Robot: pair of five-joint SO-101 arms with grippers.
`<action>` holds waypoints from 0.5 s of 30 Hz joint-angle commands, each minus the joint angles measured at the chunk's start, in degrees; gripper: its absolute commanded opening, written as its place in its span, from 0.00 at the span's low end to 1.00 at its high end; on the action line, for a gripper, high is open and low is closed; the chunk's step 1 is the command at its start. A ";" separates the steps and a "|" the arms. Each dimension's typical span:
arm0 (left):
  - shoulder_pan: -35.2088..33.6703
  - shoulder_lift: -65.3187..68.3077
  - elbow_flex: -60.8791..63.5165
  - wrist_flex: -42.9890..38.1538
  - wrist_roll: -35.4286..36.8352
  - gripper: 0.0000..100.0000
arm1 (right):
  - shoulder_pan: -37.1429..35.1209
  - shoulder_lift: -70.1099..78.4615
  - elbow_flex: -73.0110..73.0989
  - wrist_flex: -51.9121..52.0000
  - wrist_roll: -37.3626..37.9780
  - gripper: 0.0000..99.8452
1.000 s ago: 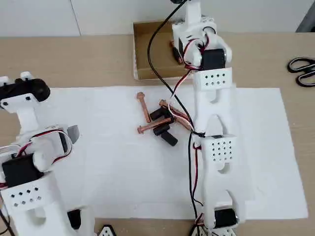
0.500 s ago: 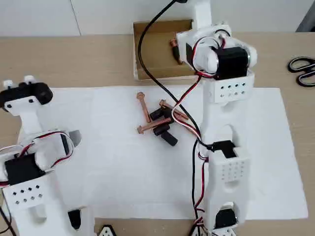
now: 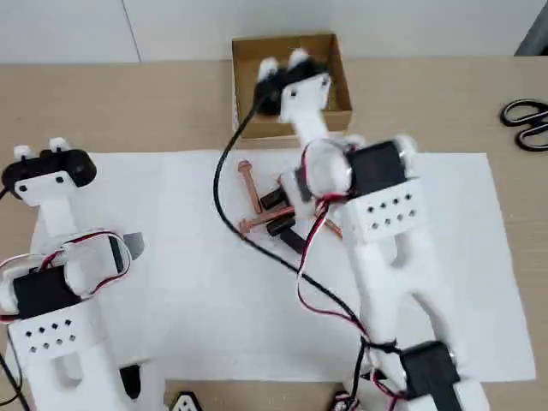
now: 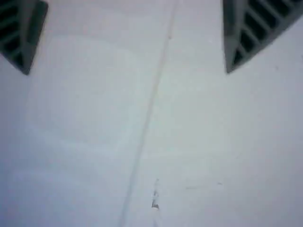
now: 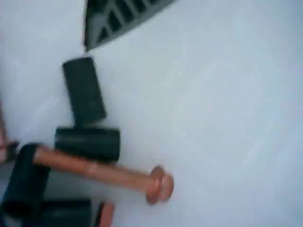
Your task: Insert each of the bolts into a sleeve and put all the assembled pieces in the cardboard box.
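Note:
Copper bolts [image 3: 248, 184] and black sleeves [image 3: 281, 227] lie in a loose pile on the white sheet, just in front of the cardboard box [image 3: 234, 86]. My right gripper [image 3: 298, 187] hangs low over this pile, partly under its own arm, open and holding nothing. In the right wrist view, one finger [image 5: 123, 19] is next to a lone sleeve [image 5: 84, 90]. Beyond that, a bolt [image 5: 106, 172] lies against more sleeves [image 5: 87, 142]. The right arm's wrist covers much of the box's inside. My left gripper [image 4: 127, 71] stands open over bare sheet at the left [image 3: 128, 244].
Scissors [image 3: 527, 120] lie on the wooden table at the far right. The white sheet [image 3: 188, 291] has free room between the two arms and along its front. The right arm's black cable [image 3: 224, 188] loops down past the pile.
The right arm has pulled back out of the cardboard box and folded, bringing its gripper down over the pile. The left arm has hardly shifted.

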 commanded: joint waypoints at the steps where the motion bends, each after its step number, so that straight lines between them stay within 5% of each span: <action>1: -0.26 -0.97 -0.22 -0.18 0.09 0.25 | -0.75 -4.26 9.58 -3.47 0.44 0.20; 11: -0.26 -0.97 -0.22 -0.09 0.09 0.25 | -1.19 -4.79 24.09 -20.09 0.44 0.20; 15: -0.26 -0.97 -0.22 -0.26 0.09 0.25 | -1.80 -4.79 26.37 -19.21 0.88 0.21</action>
